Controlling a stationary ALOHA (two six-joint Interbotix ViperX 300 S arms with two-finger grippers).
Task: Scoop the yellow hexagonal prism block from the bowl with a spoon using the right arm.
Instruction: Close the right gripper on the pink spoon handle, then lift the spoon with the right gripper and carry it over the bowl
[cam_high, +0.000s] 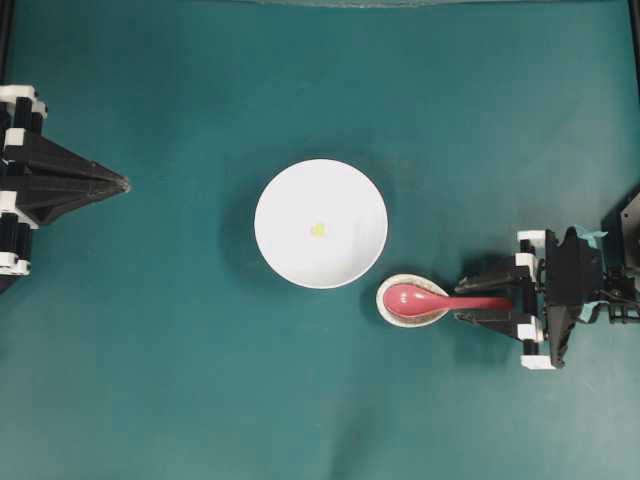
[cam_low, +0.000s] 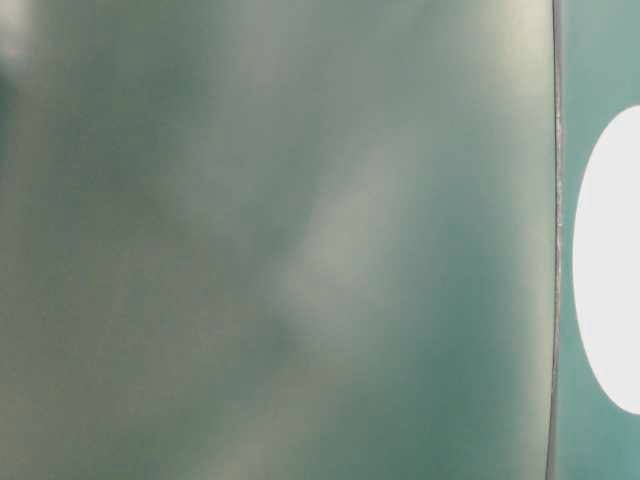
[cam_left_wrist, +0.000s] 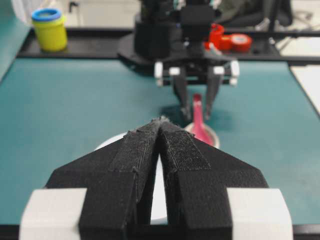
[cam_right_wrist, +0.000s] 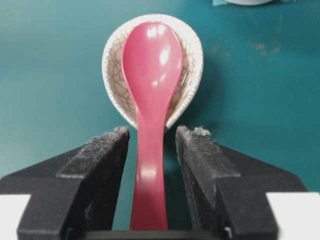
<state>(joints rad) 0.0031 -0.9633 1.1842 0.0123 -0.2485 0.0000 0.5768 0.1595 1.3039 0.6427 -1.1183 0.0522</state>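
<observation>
Yellow hexagonal prism block (cam_high: 318, 230): one counted; lying near the middle of the bowl, untouched, not yet scooped.
Bowl (cam_high: 321, 223): one counted; sitting on the desk (cam_high: 200, 380), holding nothing but the block.
Spoon (cam_high: 440, 299): one counted; scoop resting in the spoon rest (cam_high: 392, 313) just beside the bowl's lower right rim, handle pointing toward the right arm.
Spoon rest: one counted, small and crackle-glazed.
Right gripper (cam_right_wrist: 150, 137): jaws standing open on either side of the handle, a gap showing on each side; no grip made yet.
Left gripper (cam_left_wrist: 160, 125): jaws closed together, holding nothing, parked well apart from the bowl.
Progress: early stage; the right gripper is straddling the handle, which appears to be the grasp step.
Remaining, as judged: closing on the handle, lifting the spoon, carrying it to the bowl, scooping the block.
</observation>
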